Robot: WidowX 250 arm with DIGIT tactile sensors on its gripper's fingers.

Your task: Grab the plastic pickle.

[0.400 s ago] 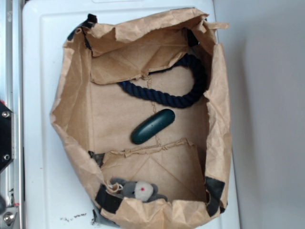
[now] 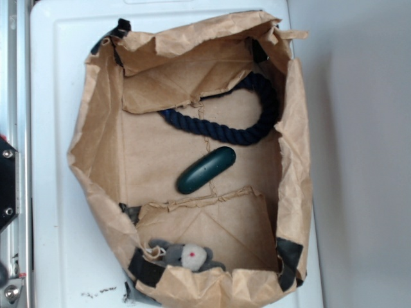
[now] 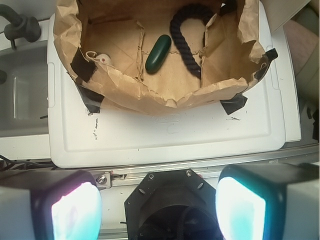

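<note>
The plastic pickle is a dark green oblong capsule lying aslant on the floor of an open brown paper bag. It also shows in the wrist view, near the top middle. My gripper is open and empty; its two fingers stand wide apart at the bottom of the wrist view, far back from the bag, over the robot's black base. The gripper is out of the exterior view.
A dark navy twisted rope curls at the bag's far side. A small grey plush mouse lies near the bag's near wall. The bag stands on a white plastic lid. A metal rail runs along the left.
</note>
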